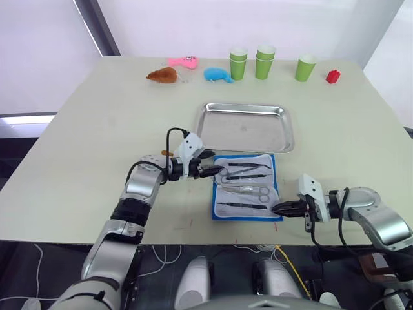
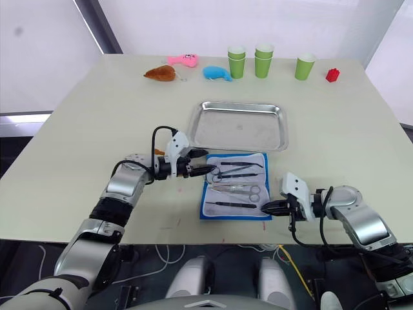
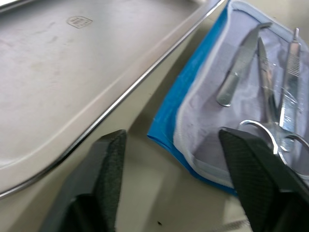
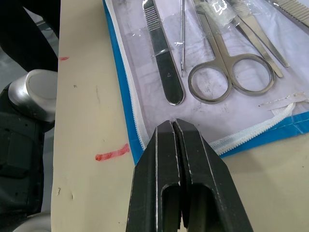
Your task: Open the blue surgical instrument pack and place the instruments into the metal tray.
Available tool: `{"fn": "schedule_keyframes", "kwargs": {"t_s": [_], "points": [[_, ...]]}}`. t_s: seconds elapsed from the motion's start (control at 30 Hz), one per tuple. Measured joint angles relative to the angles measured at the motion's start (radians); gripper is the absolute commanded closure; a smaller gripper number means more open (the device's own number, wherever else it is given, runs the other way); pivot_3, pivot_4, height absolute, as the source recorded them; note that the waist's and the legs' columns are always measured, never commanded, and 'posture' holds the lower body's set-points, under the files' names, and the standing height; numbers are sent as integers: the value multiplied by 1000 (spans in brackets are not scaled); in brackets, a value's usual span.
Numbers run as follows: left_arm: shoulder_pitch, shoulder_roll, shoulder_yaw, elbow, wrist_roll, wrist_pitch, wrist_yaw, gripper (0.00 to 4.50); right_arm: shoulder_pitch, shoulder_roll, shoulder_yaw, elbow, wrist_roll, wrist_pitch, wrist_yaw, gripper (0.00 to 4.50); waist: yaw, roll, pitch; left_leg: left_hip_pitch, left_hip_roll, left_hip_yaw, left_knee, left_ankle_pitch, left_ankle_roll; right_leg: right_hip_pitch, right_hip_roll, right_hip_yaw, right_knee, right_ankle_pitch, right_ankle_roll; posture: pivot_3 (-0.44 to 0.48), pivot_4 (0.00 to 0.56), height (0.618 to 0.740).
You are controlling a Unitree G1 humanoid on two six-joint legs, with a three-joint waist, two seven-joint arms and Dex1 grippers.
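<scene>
Pack (image 1: 246, 188) lies open on the table (image 1: 84, 142) near the front edge, grey lining up, blue border showing round it, just in front of the tray (image 1: 245, 126), w/ a narrow strip of tabletop between the two. Instruments (image 1: 244, 189) sit in rows on the lining: ring-handled scissors (image 4: 231, 72), a flat scalpel-type handle (image 4: 164, 63), a thin probe and tweezers beside them, all inside the pack. Tray looks bare, sits approx mid-table. L gripper (image 1: 215, 172) is at the pack's left-rear corner, close to the tray's front rim; fingers (image 3: 104, 179) spread wide, holding nothing, one over the gap next to the tray rim, the other over the lining by the ring handles. R gripper (image 1: 279, 208) is at the pack's front-right corner, fingers pressed together w/ nothing between them, tips right at the zipper edge; can't tell if touching. Red mark (image 4: 112, 152) on the table just outside the pack's edge nr the R gripper. Along the far edge: brown toy (image 1: 162, 75), pink toy (image 1: 183, 62), blue whale toy (image 1: 218, 75), green cups (image 1: 264, 62) in stacks, small red block (image 1: 333, 76).
</scene>
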Motion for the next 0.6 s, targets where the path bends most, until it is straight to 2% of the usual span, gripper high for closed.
{"fn": "schedule_keyframes", "kwargs": {"t_s": [0.2, 0.3, 0.37, 0.53, 0.6], "points": [[20, 2, 13, -17, -12, 1, 19, 101, 3, 7, -1, -4, 5, 9, -8, 4500, -2, 0, 0, 0, 0, 0, 0, 0, 0, 0, 0, 0, 0, 0, 0, 0, 150, 739], [33, 1, 29, -30, -28, 7, 28, 34, 4, 9, -1, -8, 27, 36, -1, 3697, -3, 0, 0, 0, 0, -1, -1, 0, 0, 0, 1, 1, 0, 0, 0, 0, 150, 739], [43, 1, 41, -41, -37, 15, 32, 34, 8, 9, -1, -20, 42, 50, 10, 2614, -7, 0, 0, 0, 1, -1, -1, 0, 0, -1, 2, 1, 0, 0, 0, 0, 150, 739], [66, 3, 59, -78, -55, 42, 52, 34, 13, 8, 0, -39, 43, 33, 13, 286, -18, -1, 1, 0, 1, -2, -1, 0, 0, -1, 2, 2, 0, 0, 0, 0, 150, 739], [76, 9, 64, -95, -58, 50, 56, 34, 15, 5, 0, -44, 44, 33, 14, 286, -23, -1, 1, 0, 1, -2, -1, 0, 0, -1, 2, 2, 0, 0, 0, 0, 150, 739]]}}
